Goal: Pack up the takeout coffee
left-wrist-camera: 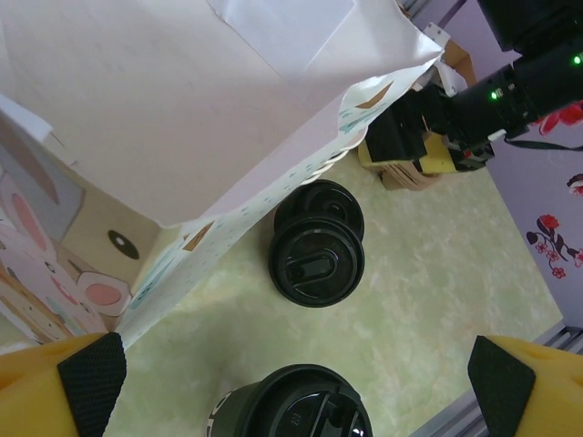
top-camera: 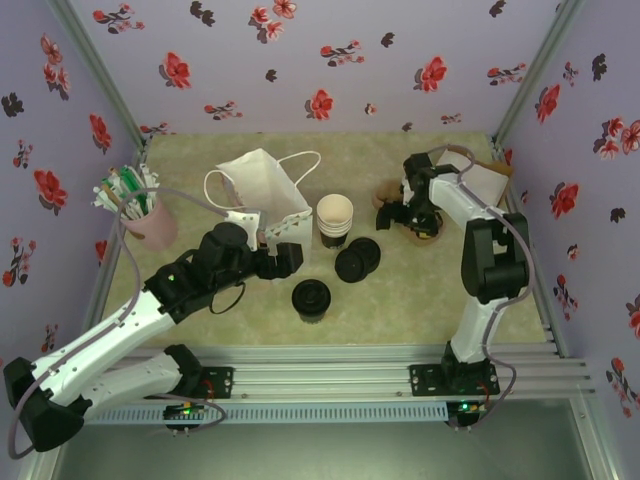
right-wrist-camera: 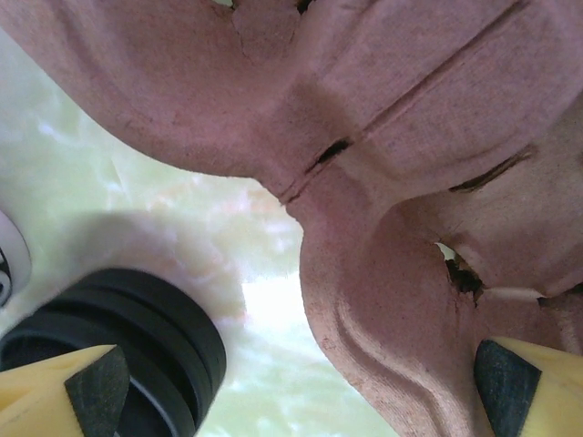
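The takeout coffee (top-camera: 311,298), a dark cup under a round black lid, stands on the table in front of the white paper bag (top-camera: 262,195). My left gripper (top-camera: 285,258) hovers open between bag and cup. In the left wrist view the cup's lid (left-wrist-camera: 293,411) lies low between the yellow fingers (left-wrist-camera: 86,373), untouched, and the bag (left-wrist-camera: 182,118) stands upright with its mouth open. My right gripper (top-camera: 415,218) is open over a brown pulp cup carrier (right-wrist-camera: 410,182) at the back right, with nothing between its fingers (right-wrist-camera: 91,391).
A stack of lidless cream-rimmed cups (top-camera: 335,215) and a pile of loose black lids (top-camera: 357,260) sit right of the bag. A pink holder of stirrers (top-camera: 140,212) stands at the left wall. Flat paper pieces (top-camera: 482,180) lie in the back right corner.
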Available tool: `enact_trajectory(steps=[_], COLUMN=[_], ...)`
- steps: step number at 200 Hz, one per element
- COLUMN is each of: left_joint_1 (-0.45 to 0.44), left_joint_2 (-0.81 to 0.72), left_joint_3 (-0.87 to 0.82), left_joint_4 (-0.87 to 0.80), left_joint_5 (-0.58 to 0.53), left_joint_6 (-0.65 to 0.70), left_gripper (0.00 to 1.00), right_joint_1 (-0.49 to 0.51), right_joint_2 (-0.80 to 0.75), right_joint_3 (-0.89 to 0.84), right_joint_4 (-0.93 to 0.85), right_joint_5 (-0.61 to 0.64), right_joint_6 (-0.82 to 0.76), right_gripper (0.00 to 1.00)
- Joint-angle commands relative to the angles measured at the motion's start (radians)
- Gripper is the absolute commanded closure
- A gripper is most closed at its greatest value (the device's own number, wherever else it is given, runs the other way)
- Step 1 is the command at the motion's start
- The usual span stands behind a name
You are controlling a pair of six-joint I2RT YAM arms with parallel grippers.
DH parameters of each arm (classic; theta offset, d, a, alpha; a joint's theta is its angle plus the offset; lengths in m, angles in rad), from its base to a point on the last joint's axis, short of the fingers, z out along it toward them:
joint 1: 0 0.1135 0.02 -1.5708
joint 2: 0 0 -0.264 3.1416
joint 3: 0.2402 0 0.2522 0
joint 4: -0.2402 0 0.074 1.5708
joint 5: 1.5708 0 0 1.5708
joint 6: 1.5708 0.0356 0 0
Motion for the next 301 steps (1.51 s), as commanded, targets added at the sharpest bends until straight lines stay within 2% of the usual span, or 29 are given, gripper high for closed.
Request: enact_trajectory(steps=[1, 93, 141, 154, 187, 218, 229, 244, 255, 266, 301], left_joint_1=[0.006, 0.006, -0.015, -0.029, -0.112, -0.194, -0.213, -0.239, -0.259, -0.274, -0.287], left_joint_2=[-0.01, -0.046, -0.068, -0.067, -0.03, 0.05, 0.079, 0.127, 0.168, 0.216, 0.345], left_joint_3=[0.004, 0.013, 0.048, 0.062, 0.134, 0.221, 0.244, 0.279, 0.308, 0.344, 0.41], left_joint_4=[0.033, 0.026, 0.01, 0.001, -0.034, -0.084, -0.091, -0.096, -0.102, -0.113, -0.096], left_joint_5=[0.01, 0.014, 0.012, 0.001, -0.062, -0.111, -0.116, -0.115, -0.114, -0.109, -0.058], left_joint_6=[0.013, -0.009, -0.005, -0.002, 0.033, 0.077, 0.086, 0.1, 0.11, 0.118, 0.129], left_gripper=[0.01, 0.01, 0.01, 0.01, 0.01, 0.01, 0.01, 0.01, 0.01, 0.01, 0.01], right_joint_1=[0.017, 0.126, 0.126, 0.124, 0.125, 0.123, 0.108, 0.051, 0.013, -0.001, -0.005], right_joint_2=[-0.074, -0.282, -0.381, -0.395, -0.388, -0.376, -0.376, -0.354, -0.335, -0.32, -0.272], right_joint_3=[-0.061, -0.266, -0.162, -0.142, -0.115, -0.121, -0.126, -0.113, -0.109, -0.112, -0.094], right_joint_4=[-0.058, -0.022, -0.054, -0.041, 0.0, 0.054, 0.072, 0.075, 0.074, 0.084, 0.07], right_joint_5=[0.007, 0.004, 0.116, 0.185, 0.336, 0.374, 0.36, 0.249, 0.211, 0.203, 0.232], right_joint_6=[0.019, 0.126, 0.134, 0.145, 0.137, 0.075, 0.07, 0.062, 0.052, 0.035, 0.011], right_gripper=[0.01, 0.01, 0.01, 0.01, 0.01, 0.01, 0.01, 0.01, 0.08, 0.14, 0.2])
